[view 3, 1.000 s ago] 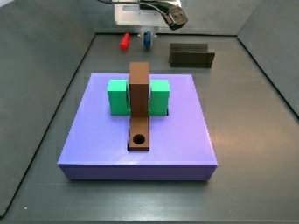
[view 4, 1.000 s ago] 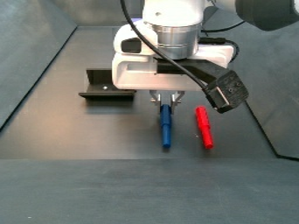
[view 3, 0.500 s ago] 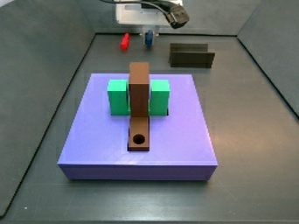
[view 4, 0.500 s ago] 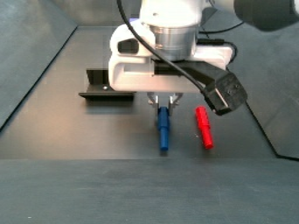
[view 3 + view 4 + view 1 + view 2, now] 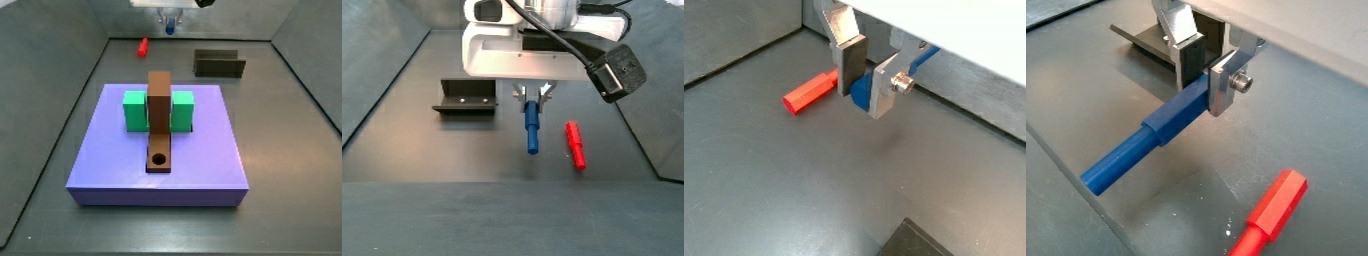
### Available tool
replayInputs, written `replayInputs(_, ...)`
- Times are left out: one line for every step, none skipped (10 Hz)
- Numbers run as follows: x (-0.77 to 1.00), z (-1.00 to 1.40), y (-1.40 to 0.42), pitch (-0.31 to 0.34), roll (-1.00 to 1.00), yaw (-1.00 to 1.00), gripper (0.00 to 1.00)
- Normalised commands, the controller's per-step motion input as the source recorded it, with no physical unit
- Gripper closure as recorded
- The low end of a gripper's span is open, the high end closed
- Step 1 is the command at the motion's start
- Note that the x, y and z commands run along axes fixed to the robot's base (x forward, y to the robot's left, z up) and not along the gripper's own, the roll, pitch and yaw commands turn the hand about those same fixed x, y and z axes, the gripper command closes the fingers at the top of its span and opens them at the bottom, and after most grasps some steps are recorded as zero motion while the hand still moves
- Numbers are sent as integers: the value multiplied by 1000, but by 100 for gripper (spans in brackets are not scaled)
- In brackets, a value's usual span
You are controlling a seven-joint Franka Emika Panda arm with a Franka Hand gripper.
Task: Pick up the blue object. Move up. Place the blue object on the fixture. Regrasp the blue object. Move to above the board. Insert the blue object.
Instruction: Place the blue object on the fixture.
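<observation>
Fixture sits mid-left in the frame, still empty. Your gripper has risen since a second ago, jaws clamped on the blue object, which now hangs clear of the floor. Red peg lies right, untouched. Pick done; fixture placement next.

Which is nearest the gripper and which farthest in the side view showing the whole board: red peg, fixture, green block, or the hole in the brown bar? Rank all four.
Measured from the gripper, which holds the blue object at the far end:
1. Red peg, just beside it.
2. Fixture, on the floor to the other side.
3. Green block, on the board.
4. Hole, at the bar's near end.
</observation>
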Motion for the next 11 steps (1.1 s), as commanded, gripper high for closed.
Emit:
replayInputs(0,0,-71,0,-163,-26,100)
replayInputs(0,20,-334,0,-406,-26,100)
replayInputs(0,217,-357,0,-931,-57,100)
replayInputs(54,291,-226,0,-1000,-120,100)
replayInputs(60,214,-214,0,-1000,-126,100)
replayInputs(69,174,-200,0,-1000,-140,100)
replayInputs(86,183,-186,0,-1000,-174,100)
replayInputs(83,194,-180,-54,-1000,-189,100)
replayInputs(86,194,-180,-54,-1000,-189,100)
replayInputs(89,189,-171,-34,-1000,-189,100)
replayInputs(120,169,-126,-11,-1000,-189,100)
